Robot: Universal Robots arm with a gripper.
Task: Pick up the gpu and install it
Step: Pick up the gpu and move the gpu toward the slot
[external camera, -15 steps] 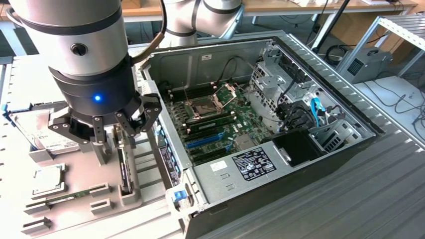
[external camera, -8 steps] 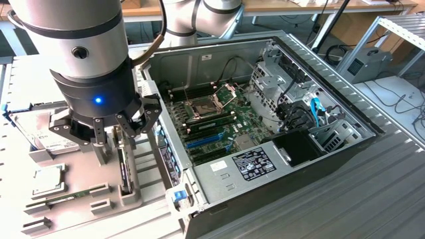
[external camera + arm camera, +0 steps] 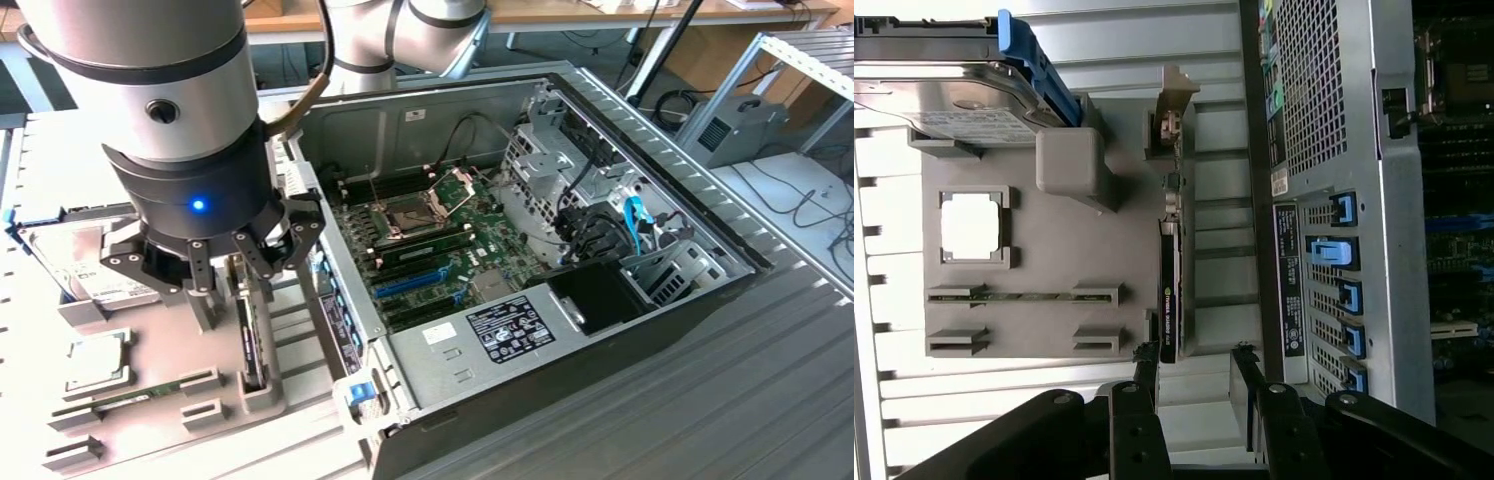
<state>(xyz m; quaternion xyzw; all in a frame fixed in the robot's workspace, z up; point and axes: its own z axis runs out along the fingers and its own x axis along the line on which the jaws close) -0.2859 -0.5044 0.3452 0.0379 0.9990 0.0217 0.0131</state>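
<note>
No legible text — labels unreadable

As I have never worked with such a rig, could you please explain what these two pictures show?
The machine is a robot arm ending in a gripper. One picture comes from a camera standing off the arm. The other comes from a camera on its wrist, looking past the black fingers.

Below the gripper is a grey tray holding computer parts: a hard drive, a square chip, a memory stick and the gpu, which stands on edge in a slot. On the exterior view's right lies an open computer case with its motherboard showing.

The gripper is open and holds nothing. It hangs over the tray, close to the gpu.
</note>
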